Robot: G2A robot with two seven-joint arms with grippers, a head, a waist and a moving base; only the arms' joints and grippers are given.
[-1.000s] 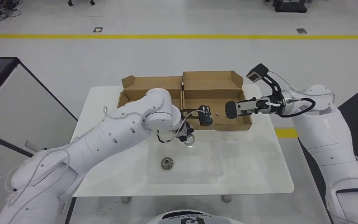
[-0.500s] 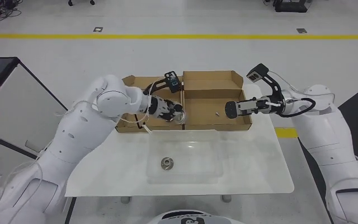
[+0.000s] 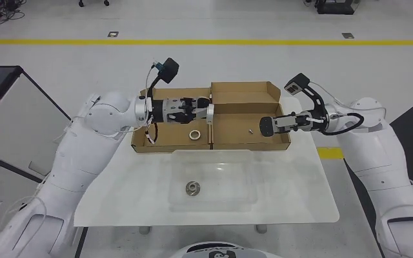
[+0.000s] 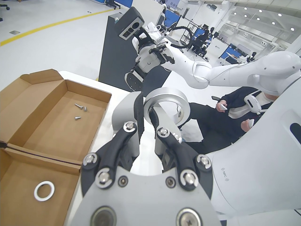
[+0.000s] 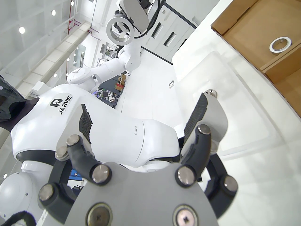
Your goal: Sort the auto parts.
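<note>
Sideways, left pincer (image 4: 146, 112) clamps metal ring (image 4: 162, 92) — outstretched.

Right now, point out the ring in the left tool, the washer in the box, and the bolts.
ring (image 4: 164, 92): left wrist view, on its upper rim.
washer (image 4: 35, 192): left wrist view, on its flat band.
bolts (image 4: 79, 106): left wrist view, on one bolt's shank.

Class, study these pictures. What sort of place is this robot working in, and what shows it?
Probably an industrial robotics lab or test hall: a yellow line marks the wide pale floor, rows of workbenches stand under ceiling lights, and cardboard sorting boxes sit on the table.
</note>
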